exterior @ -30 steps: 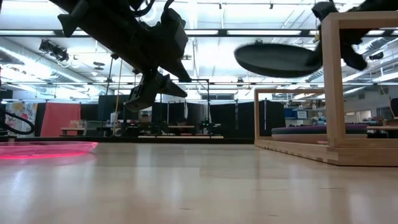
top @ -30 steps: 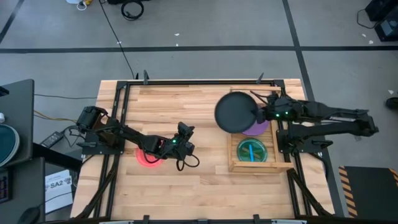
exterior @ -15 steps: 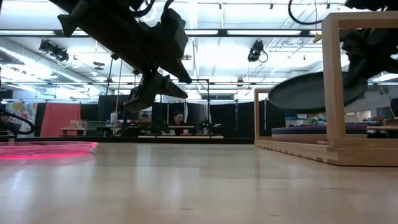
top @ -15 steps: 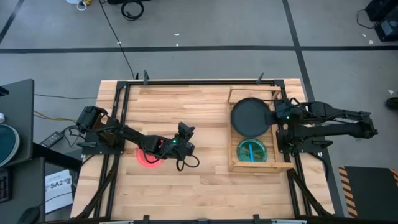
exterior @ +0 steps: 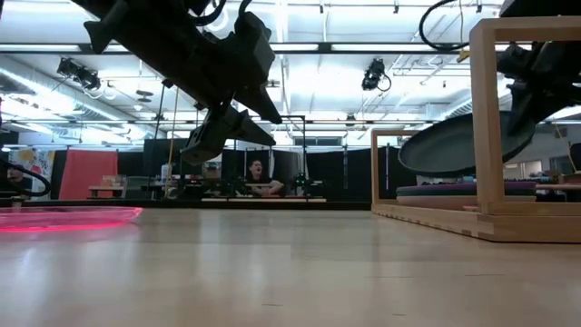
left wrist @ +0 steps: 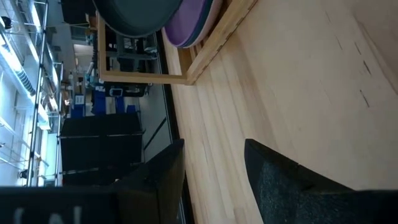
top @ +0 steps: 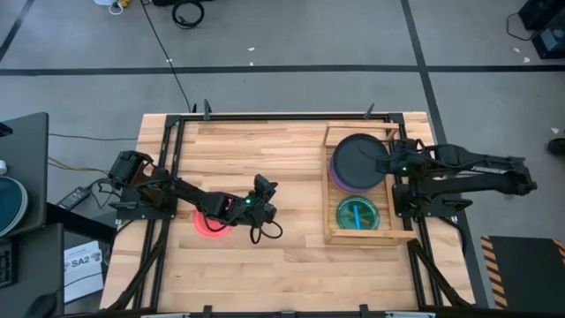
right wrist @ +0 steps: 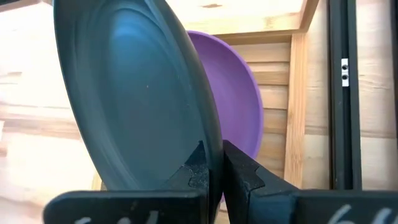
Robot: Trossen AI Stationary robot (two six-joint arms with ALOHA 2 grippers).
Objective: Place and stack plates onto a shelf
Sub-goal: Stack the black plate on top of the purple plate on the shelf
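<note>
Two dark arms reach over the table, and the wooden shelf (top: pixel 328 231) serves as the landmark. From the shelf's outer side the right arm stretches in, its right gripper (right wrist: pixel 211 163) clamped on the rim of the dark teal plate (top: pixel 357 161), which hangs tilted just above the purple plate (top: pixel 342 186) lying in the shelf's far compartment; whether the two plates touch cannot be told. In the near compartment sits the translucent green plate (top: pixel 357 214) with a cyan piece on it that is too small to make out. Well apart from the shelf, toward the table's middle, the left arm lies low and bent, its left gripper (left wrist: pixel 214 180) with jaws apart and nothing between them, hovering just beside the red-pink plate (top: pixel 210 224), whose far part the arm hides.
</note>
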